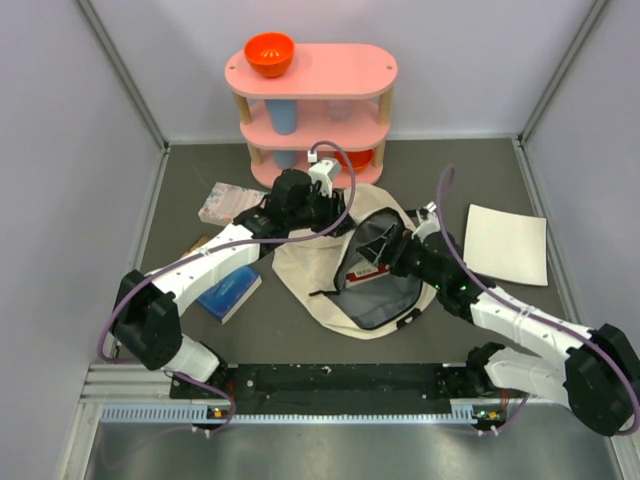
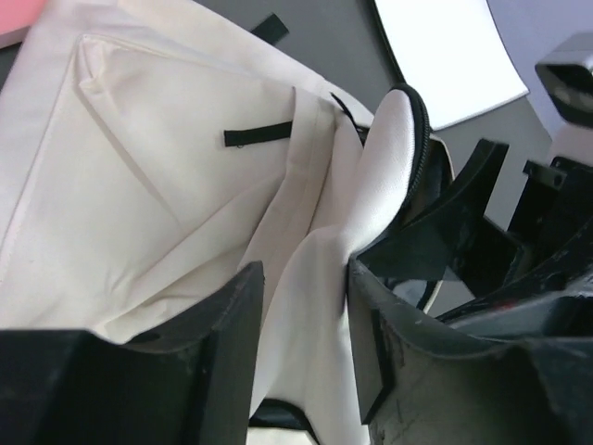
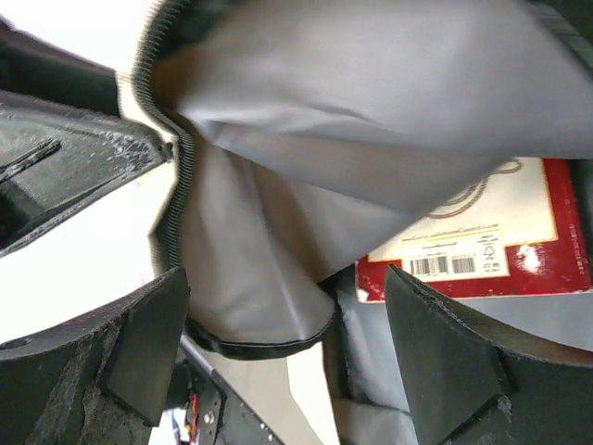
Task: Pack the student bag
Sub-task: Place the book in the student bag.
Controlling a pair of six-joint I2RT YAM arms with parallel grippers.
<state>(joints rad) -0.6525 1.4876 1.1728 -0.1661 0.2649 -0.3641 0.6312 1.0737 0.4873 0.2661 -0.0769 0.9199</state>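
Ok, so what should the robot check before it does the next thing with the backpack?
1. Bag mouth open: ok. The student bag gapes and its dark lining shows from above.
2. Something already packed: ok. A red book lies inside the lining.
3. Everything packed: not ok. A blue book lies on the table beside the bag.
4. Left gripper holding the cloth: cannot tell. Its jaws stand apart with cream cloth between them.
5. Right gripper free to move: ok. Its jaws are wide open at the bag's mouth, and a fold of lining hangs between them unpinched.
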